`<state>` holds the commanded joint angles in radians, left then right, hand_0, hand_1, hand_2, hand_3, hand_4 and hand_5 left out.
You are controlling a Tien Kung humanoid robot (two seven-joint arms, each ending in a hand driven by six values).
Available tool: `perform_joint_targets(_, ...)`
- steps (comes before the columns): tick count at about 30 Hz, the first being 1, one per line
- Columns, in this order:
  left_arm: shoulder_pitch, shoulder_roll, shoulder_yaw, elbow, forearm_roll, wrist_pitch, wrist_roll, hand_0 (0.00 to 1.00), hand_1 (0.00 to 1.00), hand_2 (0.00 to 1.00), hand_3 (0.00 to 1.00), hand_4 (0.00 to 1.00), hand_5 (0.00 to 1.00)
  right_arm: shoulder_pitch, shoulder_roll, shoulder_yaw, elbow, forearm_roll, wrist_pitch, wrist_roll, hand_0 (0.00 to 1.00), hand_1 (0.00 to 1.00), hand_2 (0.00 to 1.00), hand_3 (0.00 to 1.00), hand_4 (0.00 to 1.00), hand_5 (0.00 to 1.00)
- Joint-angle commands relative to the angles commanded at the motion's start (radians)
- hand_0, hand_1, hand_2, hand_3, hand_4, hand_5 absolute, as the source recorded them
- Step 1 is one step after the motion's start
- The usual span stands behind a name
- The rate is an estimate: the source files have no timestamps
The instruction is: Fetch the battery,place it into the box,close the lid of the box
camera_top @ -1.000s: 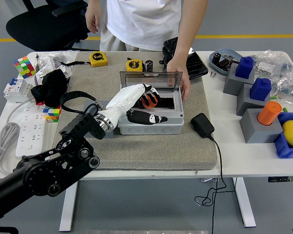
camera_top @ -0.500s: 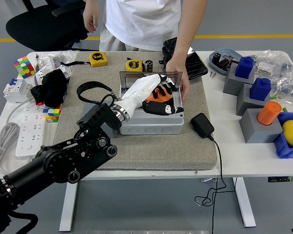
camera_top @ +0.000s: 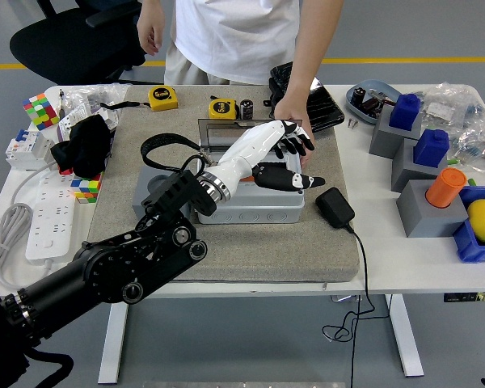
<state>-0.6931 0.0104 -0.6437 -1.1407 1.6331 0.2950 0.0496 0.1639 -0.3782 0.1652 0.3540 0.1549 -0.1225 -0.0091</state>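
The left robot hand point(camera_top: 284, 162) hangs over the right end of the grey box point(camera_top: 250, 202) and holds nothing. Its fingers point(camera_top: 295, 144) are spread, and the thumb pokes out to the right, past the box's end. The right robot hand is not in the picture, so the left one is the only one near the box.

The clear lid point(camera_top: 226, 129) stands up along the back edge of the box, just behind and under the robot hand. The box's long side runs left to right, and so does the lid. I think the lid is the next job — to shut it, the robot hand would have to get behind the lid's top edge and push it toward the near side and down.

The arm hides the inside of the box, so I cannot tell if a battery is in there. One small dark battery point(camera_top: 247, 110) stands at the back of the mat, near a yellow tape measure point(camera_top: 223, 107).

A person's hand point(camera_top: 293, 117) rests at the back right corner of the box — very close to the robot hand, so they could bump.

The box sits on a grey mat point(camera_top: 307, 242) on the white surface point(camera_top: 404, 259). Toy blocks, a black charger point(camera_top: 335, 207) and a power strip point(camera_top: 47, 214) lie around. The floor is grey with a yellow line.
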Motion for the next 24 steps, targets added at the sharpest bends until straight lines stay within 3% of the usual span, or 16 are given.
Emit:
perform_joint_targets(5,0.029,0.035,-0.055,-0.038,0.002,0.021,-0.028,0.403,0.545,0.522,0.55,0.998,0.398,-0.002,0.0,0.004,-0.001,0.001,0.0,0.0,0.505,0.62,0.659,0.559,0.943,0.508)
perform_joint_targets(9,0.049,0.047,-0.122,-0.049,0.01,0.045,-0.057,0.403,0.545,0.522,0.55,0.998,0.398,-0.002,0.001,0.006,-0.001,0.001,0.0,0.0,0.505,0.62,0.659,0.559,0.943,0.508)
perform_joint_targets(10,0.052,0.048,-0.14,-0.049,0.01,0.051,-0.064,0.52,0.601,0.554,0.576,0.998,0.403,-0.002,0.001,0.006,-0.001,0.001,0.0,0.0,0.505,0.62,0.659,0.558,0.942,0.507)
perform_joint_targets(15,0.045,0.046,-0.202,-0.023,0.031,0.058,-0.058,0.52,0.601,0.554,0.576,0.998,0.403,-0.002,0.001,0.003,-0.001,0.002,0.0,0.0,0.505,0.62,0.659,0.558,0.942,0.507)
perform_joint_targets(16,0.039,0.044,-0.208,-0.013,0.04,0.055,-0.048,0.669,0.695,0.638,0.667,0.998,0.406,-0.002,0.002,0.003,-0.001,0.001,-0.001,0.0,0.505,0.62,0.658,0.558,0.942,0.507)
perform_joint_targets(21,0.018,0.036,-0.203,0.019,0.069,0.041,-0.018,0.669,0.695,0.638,0.667,0.998,0.406,0.0,0.001,0.003,0.0,0.001,-0.001,0.001,0.505,0.62,0.658,0.558,0.942,0.507)
perform_joint_targets(22,0.014,0.034,-0.195,0.024,0.072,0.038,-0.015,0.764,0.783,0.738,0.757,0.998,0.419,-0.001,0.001,0.002,0.0,0.001,-0.001,0.0,0.507,0.62,0.658,0.559,0.943,0.506)
perform_joint_targets(24,0.003,0.03,-0.174,0.033,0.083,0.028,0.002,0.764,0.783,0.738,0.757,0.998,0.419,0.0,0.001,0.0,0.0,0.002,-0.001,0.0,0.507,0.62,0.658,0.559,0.943,0.506)
